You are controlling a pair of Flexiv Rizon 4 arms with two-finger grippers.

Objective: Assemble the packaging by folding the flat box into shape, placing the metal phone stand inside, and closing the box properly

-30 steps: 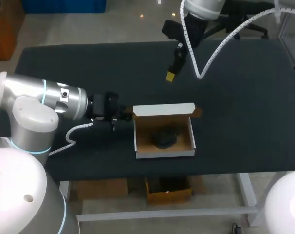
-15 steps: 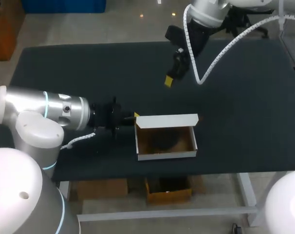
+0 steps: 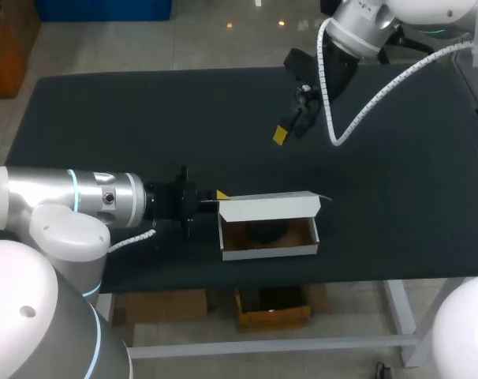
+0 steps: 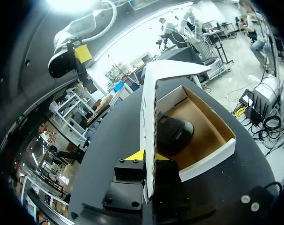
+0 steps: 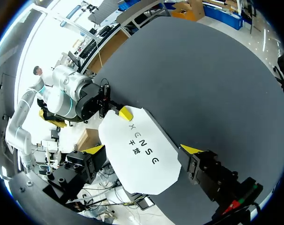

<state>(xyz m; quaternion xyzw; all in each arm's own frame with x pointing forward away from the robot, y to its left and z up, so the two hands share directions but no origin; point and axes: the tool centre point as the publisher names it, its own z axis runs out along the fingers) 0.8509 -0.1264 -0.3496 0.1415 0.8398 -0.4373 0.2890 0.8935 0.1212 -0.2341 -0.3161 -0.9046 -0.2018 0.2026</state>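
Note:
The white cardboard box (image 3: pixel 269 249) stands open-topped near the table's front edge, with the dark metal phone stand (image 4: pixel 174 133) lying inside it. Its white lid (image 3: pixel 270 207) is tilted partway over the box. My left gripper (image 3: pixel 221 195) is shut on the lid's left edge (image 4: pixel 148 126), level with the table. My right gripper (image 3: pixel 281 134) hangs open above the table behind the box, with nothing between its fingers. In the right wrist view the lid's white top (image 5: pixel 144 161) lies below the right gripper (image 5: pixel 142 149), and the left gripper (image 5: pixel 124 113) shows at the lid's corner.
The black table (image 3: pixel 397 181) spreads bare to the right and left of the box. The box sits close to the front edge (image 3: pixel 341 278).
The left gripper has turned the lid from upright to leaning forward over the box. The right arm has drifted to the right, still open.

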